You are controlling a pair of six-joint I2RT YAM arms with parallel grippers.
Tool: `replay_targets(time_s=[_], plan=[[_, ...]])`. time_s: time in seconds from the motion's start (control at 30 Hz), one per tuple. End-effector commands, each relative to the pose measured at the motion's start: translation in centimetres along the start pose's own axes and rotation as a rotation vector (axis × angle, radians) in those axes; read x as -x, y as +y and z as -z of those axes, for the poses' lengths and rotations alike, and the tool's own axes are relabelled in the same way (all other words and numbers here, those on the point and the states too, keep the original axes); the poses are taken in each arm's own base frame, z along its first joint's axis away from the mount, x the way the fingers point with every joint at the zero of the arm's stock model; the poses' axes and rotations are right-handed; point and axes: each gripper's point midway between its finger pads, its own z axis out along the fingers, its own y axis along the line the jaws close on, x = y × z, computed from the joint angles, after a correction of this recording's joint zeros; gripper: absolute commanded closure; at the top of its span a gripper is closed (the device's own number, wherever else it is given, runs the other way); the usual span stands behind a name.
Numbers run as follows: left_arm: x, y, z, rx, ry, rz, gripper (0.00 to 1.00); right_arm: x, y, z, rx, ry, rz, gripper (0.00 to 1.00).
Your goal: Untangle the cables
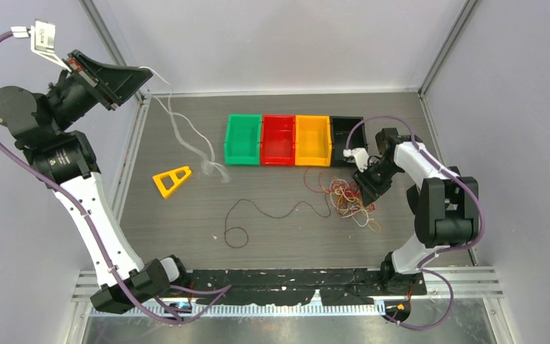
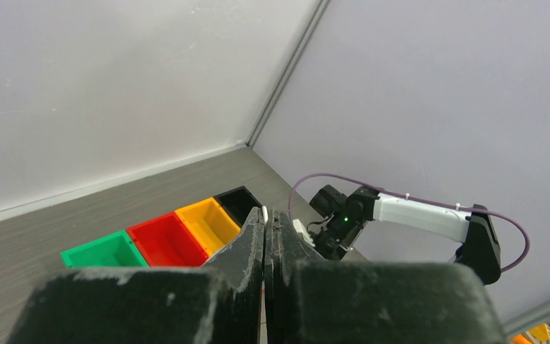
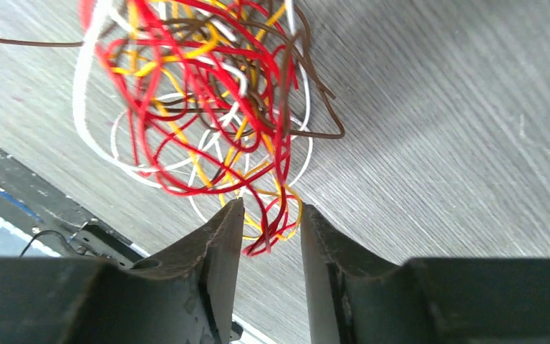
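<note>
The cables lie mostly as a tangle of red, yellow-orange, whitish and dark brown loops at the table's right. My right gripper hovers at its right edge. In the right wrist view that gripper is open, with the tangle just ahead and a few red and yellow loops hanging loose between its fingers. One dark brown cable runs out of the tangle to mid-table. My left gripper is raised high at the far left, shut on a whitish cable that trails down to the table. A white bit shows at the left gripper's tips.
A row of bins stands at the back: green, red, yellow-orange and black. A yellow triangular frame lies at the left. Grey walls close in the table on three sides.
</note>
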Motion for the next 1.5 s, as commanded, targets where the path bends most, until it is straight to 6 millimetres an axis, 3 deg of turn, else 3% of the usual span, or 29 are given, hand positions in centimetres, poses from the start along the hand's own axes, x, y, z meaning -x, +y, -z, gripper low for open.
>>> replay_targets(time_s=[0.0,0.13,0.2,0.33,0.43,0.57,0.7,1.2,1.33,1.47], plan=[[-0.6,0.2,-1.2,0.003,-0.004,-0.048,1.00,1.9,2.5,3.2,0.068,-0.091,0.002,0.51],[-1.9,1.8,-3.7,-0.002,0.011,-0.042,1.00,2.6,3.6,4.1,0.102,-0.128,-0.010,0.31],[-2.5,2.5,-5.2,-0.009,0.013,-0.057,1.00,3.0,4.0,4.4,0.114,-0.149,-0.018,0.25],[-3.7,4.6,-8.4,-0.009,0.026,-0.082,1.00,3.5,4.5,4.9,0.139,-0.176,-0.037,0.23],[-5.0,7.4,-10.5,0.016,0.051,-0.073,1.00,3.7,4.8,5.0,0.150,-0.183,-0.040,0.22],[-7.2,11.5,-12.2,0.053,0.095,-0.055,1.00,3.7,4.8,4.9,0.156,-0.182,-0.039,0.22],[-8.1,13.3,-13.2,0.064,0.111,-0.059,1.00,3.5,4.6,4.4,0.161,-0.163,-0.037,0.23],[-1.7,8.9,-13.8,0.011,0.039,-0.174,1.00,3.7,4.3,4.1,0.176,-0.146,-0.039,0.23],[-2.1,8.1,-14.1,-0.032,0.057,-0.169,1.00,3.7,4.2,4.1,0.179,-0.140,-0.039,0.23],[-4.1,8.6,-14.5,-0.039,0.092,-0.141,1.00,3.8,4.2,3.8,0.191,-0.137,-0.041,0.23]])
